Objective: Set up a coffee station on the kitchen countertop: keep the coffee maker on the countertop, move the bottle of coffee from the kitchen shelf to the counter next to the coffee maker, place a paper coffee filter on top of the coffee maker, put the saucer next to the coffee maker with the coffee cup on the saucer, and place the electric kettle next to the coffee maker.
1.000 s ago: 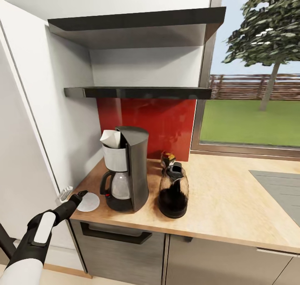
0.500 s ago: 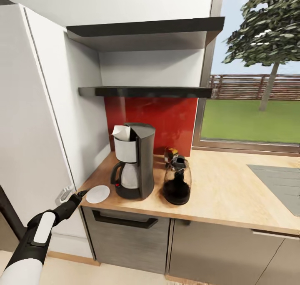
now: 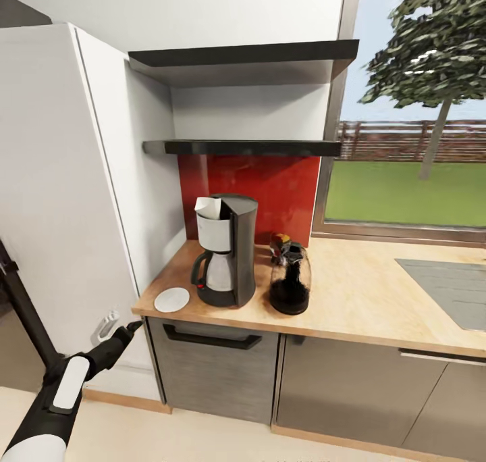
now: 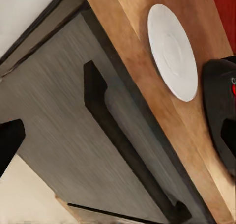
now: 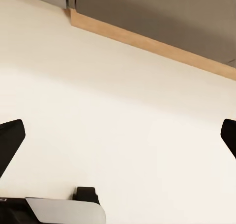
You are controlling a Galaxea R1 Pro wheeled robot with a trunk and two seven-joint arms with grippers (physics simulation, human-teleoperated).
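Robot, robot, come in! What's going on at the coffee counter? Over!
Left gripper below counter edge, empty; right gripper open over floor. Small flat round white saucer beside tall dark grey coffee maker, bare, no cup on it. Nothing blocking.

Tan wood, grey fronts, one red wall

The countertop [image 3: 378, 300] is light tan with a wood grain; the cabinet fronts [image 3: 216, 374] are brushed grey with black handles; the wall panel [image 3: 283, 192] behind is glossy red; both shelves [image 3: 243, 148] are black; the coffee maker [image 3: 233, 252] is dark grey with a silver housing and a small red switch; its paper filter [image 3: 210, 209] is white; the saucer [image 3: 171, 299] is plain white; the kettle [image 3: 290, 286] is dark glass with a black lid; the floor [image 5: 118, 111] is pale cream.
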